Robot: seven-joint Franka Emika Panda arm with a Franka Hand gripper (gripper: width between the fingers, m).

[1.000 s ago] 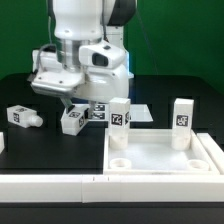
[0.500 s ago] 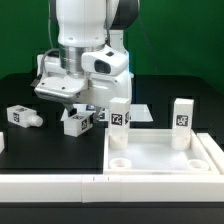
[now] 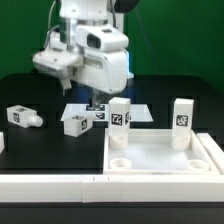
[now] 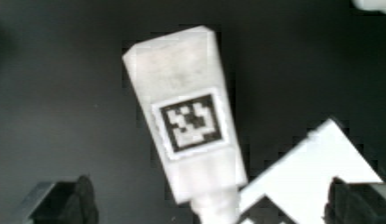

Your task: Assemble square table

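Straight below the gripper (image 4: pixel 211 200), a loose leg (image 4: pixel 186 110) is seen lying flat beside the marker board (image 4: pixel 314 160), its long axis set nearly across the line between the spread, empty fingers (image 4: pixel 65 200); a plain descent is judged enough.

a white leg (image 4: pixel 177 100) lies slantwise on the dark table (image 4: pixel 57 90), with a black-and-white square tag (image 4: pixel 190 123) on its upward face. a pointed corner of the marker board (image 4: pixel 314 165) lies just beside the leg's narrower end. the gripper (image 4: pixel 211 203) shows only two dark fingertips (image 4: pixel 62 200), spread wide, neither touching the leg.
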